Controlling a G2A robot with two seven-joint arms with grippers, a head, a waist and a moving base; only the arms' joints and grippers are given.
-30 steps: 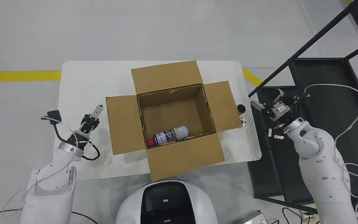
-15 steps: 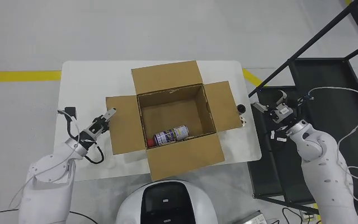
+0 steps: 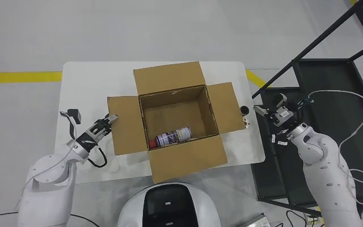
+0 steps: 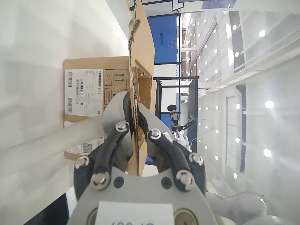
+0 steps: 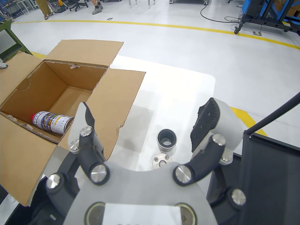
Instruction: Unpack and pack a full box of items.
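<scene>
L arm [image 3: 72,148] swung in to box flap [image 3: 126,127], L jaws pinching it; R jaws wide open.

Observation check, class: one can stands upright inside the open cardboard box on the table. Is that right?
No. The can lies on its side inside the open cardboard box on the table; the top view shows it.

Brown cardboard box [image 3: 168,78] upright on white surface [image 3: 85,85], open, four flaps spread outward. Inside, printed can [image 3: 173,137], red end, lying on side near robot-side wall.
</scene>
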